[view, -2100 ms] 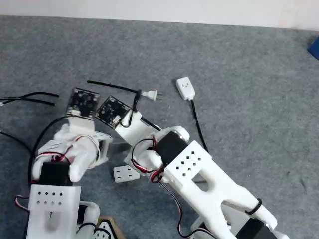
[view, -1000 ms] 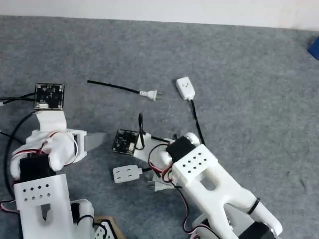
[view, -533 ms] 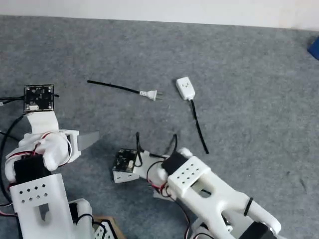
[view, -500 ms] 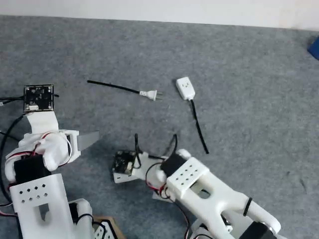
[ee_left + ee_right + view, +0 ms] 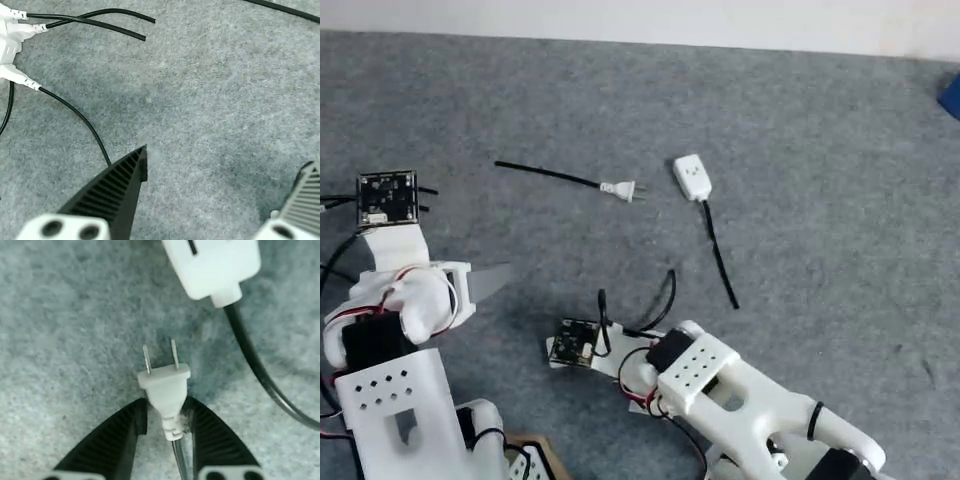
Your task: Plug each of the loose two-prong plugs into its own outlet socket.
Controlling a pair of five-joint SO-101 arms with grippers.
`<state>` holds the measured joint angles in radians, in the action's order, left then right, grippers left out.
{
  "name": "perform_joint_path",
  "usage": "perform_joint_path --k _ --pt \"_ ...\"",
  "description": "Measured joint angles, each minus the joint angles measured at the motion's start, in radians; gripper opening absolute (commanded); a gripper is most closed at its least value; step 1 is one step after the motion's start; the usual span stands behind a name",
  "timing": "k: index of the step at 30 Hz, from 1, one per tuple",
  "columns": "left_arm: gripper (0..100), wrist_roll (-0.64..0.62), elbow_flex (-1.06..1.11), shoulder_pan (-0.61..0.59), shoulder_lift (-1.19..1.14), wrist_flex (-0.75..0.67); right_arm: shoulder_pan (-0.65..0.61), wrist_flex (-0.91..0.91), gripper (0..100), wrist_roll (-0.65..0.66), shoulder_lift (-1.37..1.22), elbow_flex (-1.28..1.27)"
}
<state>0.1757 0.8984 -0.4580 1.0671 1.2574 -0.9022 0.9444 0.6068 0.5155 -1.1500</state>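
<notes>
Pulled back nearward, right pincer was closing on a plug just short of its socket; gripping and lifting it seemed next. Left pincer gaped empty.

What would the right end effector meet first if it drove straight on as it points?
The right end effector is closing on a white two-prong plug; depth is unclear, so what it would first meet can't be told.

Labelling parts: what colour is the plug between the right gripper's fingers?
White plug, silver prongs; the right wrist view shows it best.
</notes>
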Motion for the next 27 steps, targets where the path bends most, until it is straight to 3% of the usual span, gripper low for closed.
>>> perform_joint_path --k 10,13,21,27 --pt "44 0.0 0.0 0.0 0.0 0.0 0.063 -0.002 0.7 -0.002 0.006 -0.006" --pt "44 0.0 0.0 0.0 0.0 0.0 0.087 0.083 0.7 -0.002 0.006 0.06" --pt "40 0.006 0.0 0.0 0.0 0.005 0.124 0.459 0.7 0.028 -0.026 0.555" --pt "41 0.046 -0.012 0.0 -0.002 0.078 0.167 0.546 0.7 -0.008 -0.175 0.829"
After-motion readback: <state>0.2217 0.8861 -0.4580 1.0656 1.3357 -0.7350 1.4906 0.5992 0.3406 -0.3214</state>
